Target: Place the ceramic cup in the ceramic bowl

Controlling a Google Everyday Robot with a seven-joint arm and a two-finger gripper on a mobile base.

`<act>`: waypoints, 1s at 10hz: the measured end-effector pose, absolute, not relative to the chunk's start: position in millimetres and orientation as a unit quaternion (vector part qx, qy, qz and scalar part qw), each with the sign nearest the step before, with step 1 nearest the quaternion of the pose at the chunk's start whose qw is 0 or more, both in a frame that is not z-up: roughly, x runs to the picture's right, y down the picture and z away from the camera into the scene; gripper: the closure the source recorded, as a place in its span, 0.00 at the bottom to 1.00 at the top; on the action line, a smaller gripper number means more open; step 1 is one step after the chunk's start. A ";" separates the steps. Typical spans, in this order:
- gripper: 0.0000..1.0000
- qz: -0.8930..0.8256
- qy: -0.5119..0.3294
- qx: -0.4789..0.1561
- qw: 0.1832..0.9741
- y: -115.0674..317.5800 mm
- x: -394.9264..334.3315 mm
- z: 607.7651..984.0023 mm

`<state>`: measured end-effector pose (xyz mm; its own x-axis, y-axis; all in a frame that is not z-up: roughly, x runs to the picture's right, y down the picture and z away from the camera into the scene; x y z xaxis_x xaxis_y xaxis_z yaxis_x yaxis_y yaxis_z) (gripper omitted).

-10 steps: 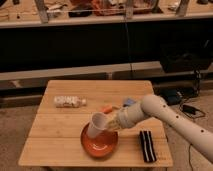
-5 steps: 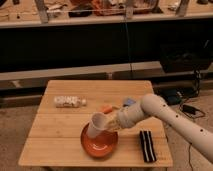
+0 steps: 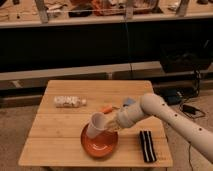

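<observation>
The white-cream ceramic cup (image 3: pixel 96 125) is tilted, its open end facing up and right, and hangs over the back rim of the glossy orange-red ceramic bowl (image 3: pixel 100 145). The bowl sits near the front middle of the wooden table (image 3: pixel 55 135). My gripper (image 3: pixel 111 123) reaches in from the right on a white arm (image 3: pixel 160 111) and is shut on the cup's rim. I cannot tell whether the cup touches the bowl.
A clear plastic bottle (image 3: pixel 69 102) lies on its side at the table's back left. A black striped object (image 3: pixel 147 146) lies at the front right. Small orange (image 3: pixel 107 108) and blue (image 3: pixel 128 102) items lie behind the arm. A dark shelf unit stands behind the table.
The cup and gripper have stayed still over the bowl. Nothing has moved.
</observation>
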<state>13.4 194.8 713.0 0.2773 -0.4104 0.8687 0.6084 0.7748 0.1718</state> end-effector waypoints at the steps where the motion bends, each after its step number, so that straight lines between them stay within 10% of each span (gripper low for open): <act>1: 0.99 -0.320 -0.509 -0.099 0.793 194.6 13.3 712.9; 10: 0.99 -0.318 -0.517 -0.110 0.787 194.5 9.4 713.7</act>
<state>9.4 194.5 713.7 0.2633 -0.3867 0.8838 0.6140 0.7738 0.1556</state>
